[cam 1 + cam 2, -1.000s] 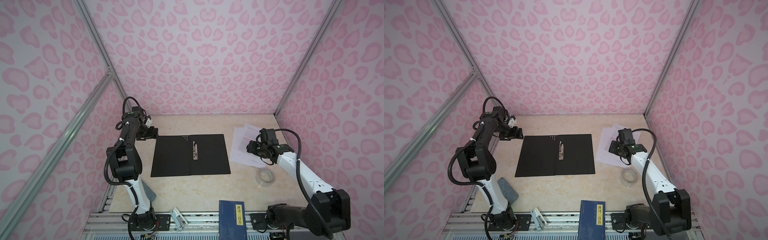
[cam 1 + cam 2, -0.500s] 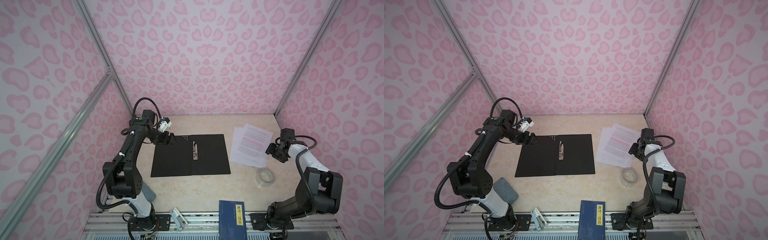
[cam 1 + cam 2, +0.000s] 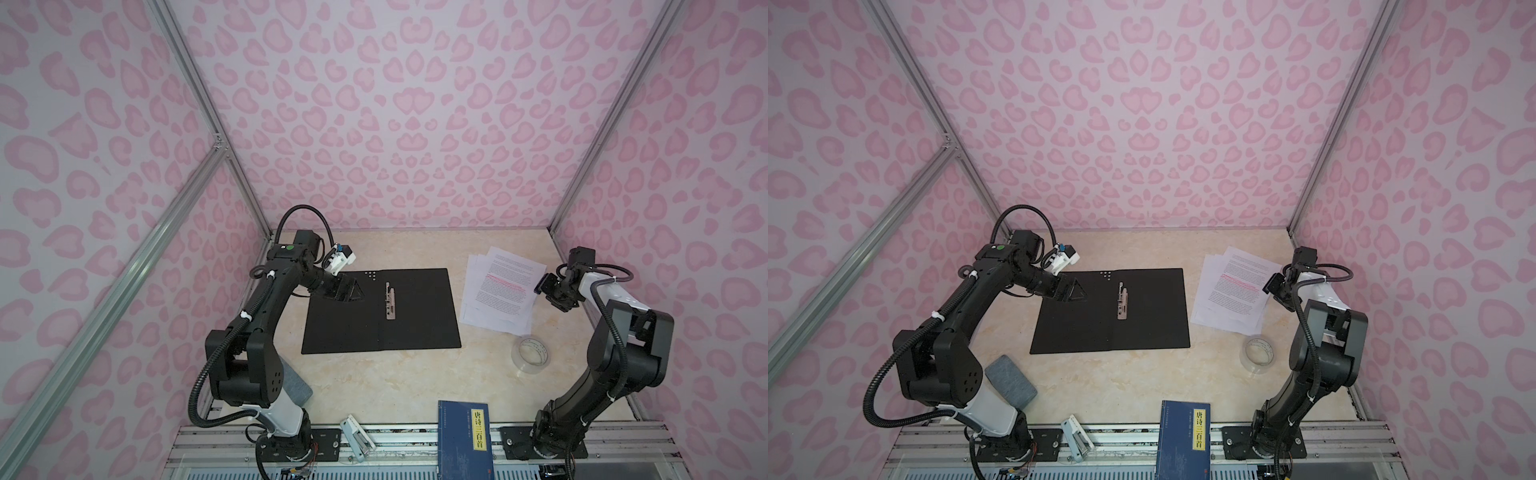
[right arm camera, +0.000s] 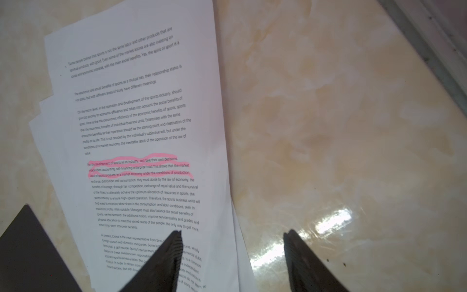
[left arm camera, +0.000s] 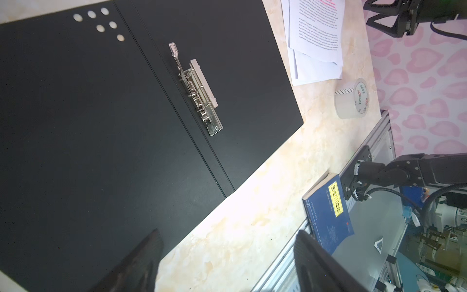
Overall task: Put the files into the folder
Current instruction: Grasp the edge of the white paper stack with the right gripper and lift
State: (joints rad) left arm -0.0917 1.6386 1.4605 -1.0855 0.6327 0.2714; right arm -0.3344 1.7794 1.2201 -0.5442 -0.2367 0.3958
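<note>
We see the folder (image 3: 419, 320) lying open, black inside up. Our left gripper (image 5: 227, 235) hovers over its far left corner, jaws spread, empty. The files (image 3: 498, 286) lie just right of the folder; beyond them our right gripper (image 4: 232, 233) gapes, holding nothing.

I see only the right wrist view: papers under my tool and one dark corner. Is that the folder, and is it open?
Observer: Yes. The folder lies fully open next to the files, black inside up.
Operator: Where is the left tool?
Observer: The left tool is above the folder's far left corner, open and empty.
Operator: Is anything close to the papers?
Observer: A roll of clear tape sits by their near corner.
</note>
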